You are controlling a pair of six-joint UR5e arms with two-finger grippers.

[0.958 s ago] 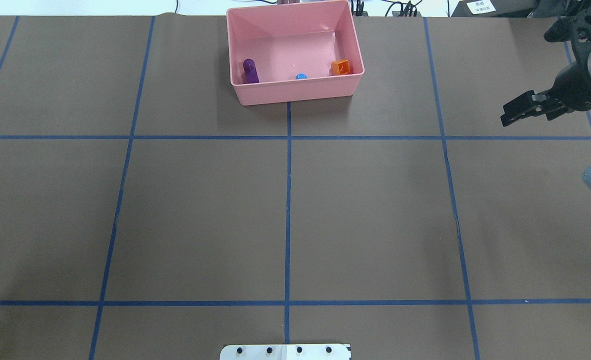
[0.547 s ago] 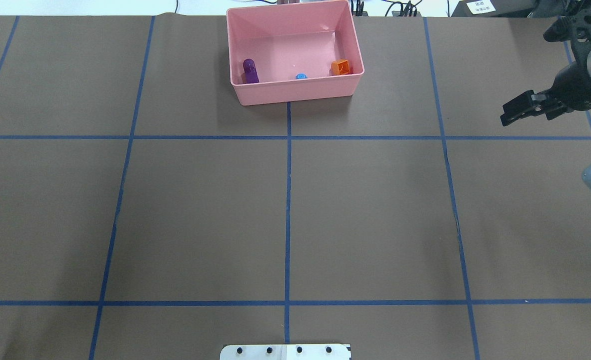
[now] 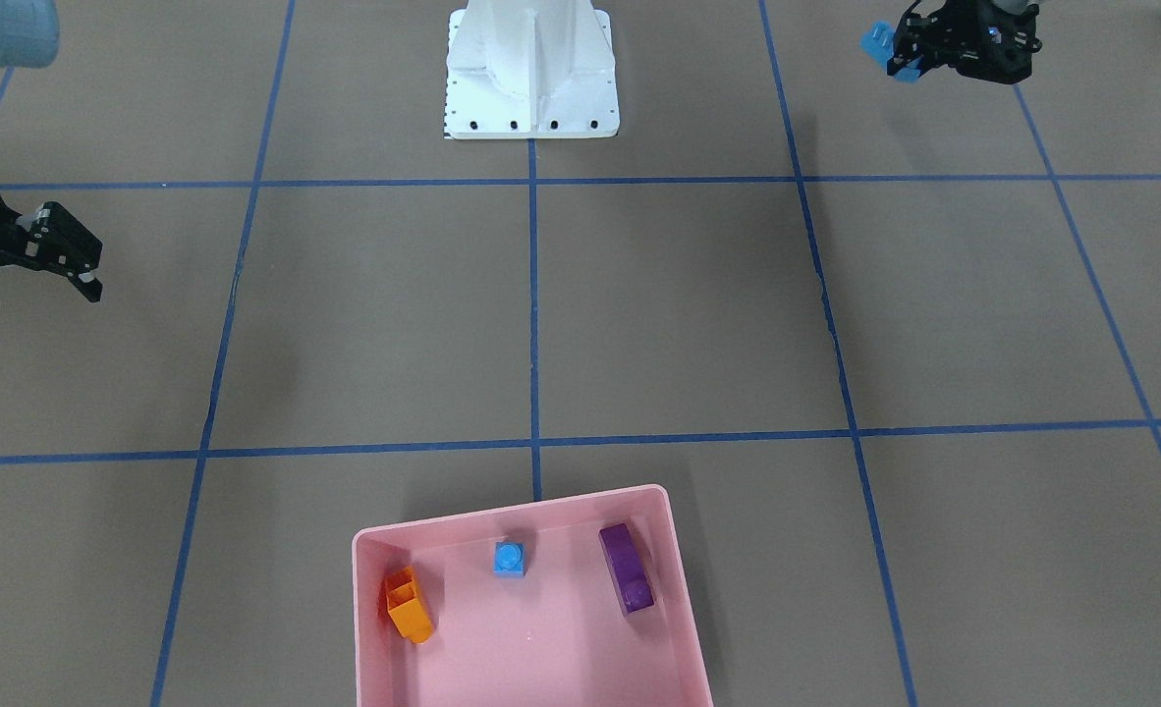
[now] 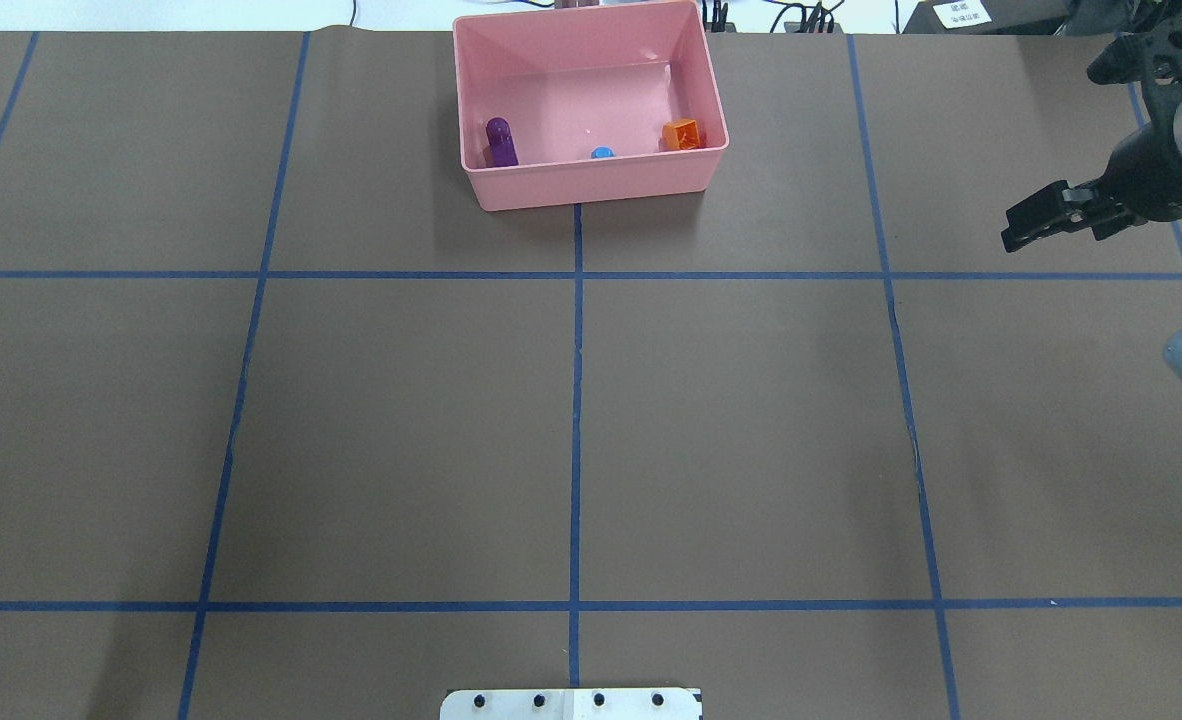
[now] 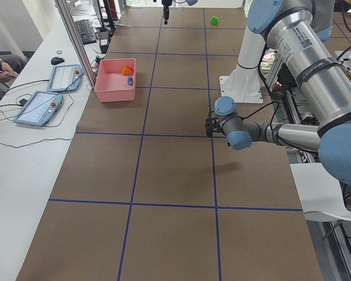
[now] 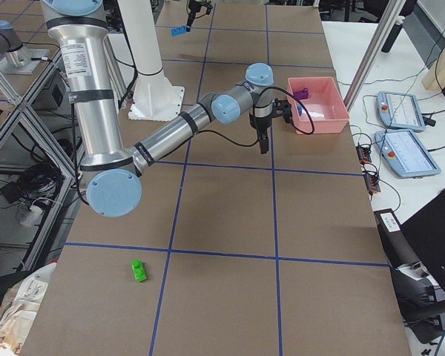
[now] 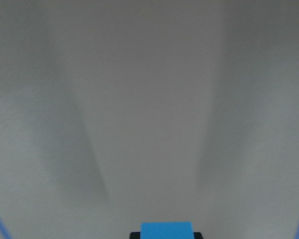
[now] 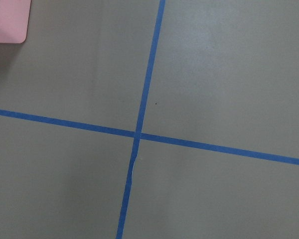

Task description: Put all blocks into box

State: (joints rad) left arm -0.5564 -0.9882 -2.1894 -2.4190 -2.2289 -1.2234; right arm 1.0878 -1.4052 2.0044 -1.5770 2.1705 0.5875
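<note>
The pink box (image 4: 591, 185) stands at the far middle of the table; it also shows in the front view (image 3: 369, 609). Inside it lie the orange block (image 4: 681, 134), the small blue block (image 4: 602, 153) and the purple block (image 4: 500, 141). My left gripper (image 3: 900, 51) is shut on the long blue block (image 3: 877, 41), held above the table near the robot's left side, outside the overhead view. The green block (image 6: 139, 271) lies alone on the table at the robot's far right end. My right gripper (image 4: 1021, 228) is open and empty, above the table to the right of the box.
The white robot base (image 3: 531, 69) stands at the near middle edge of the table. Blue tape lines divide the brown table cover into squares. Tablets and cables lie on the white bench (image 5: 41, 99) beyond the box.
</note>
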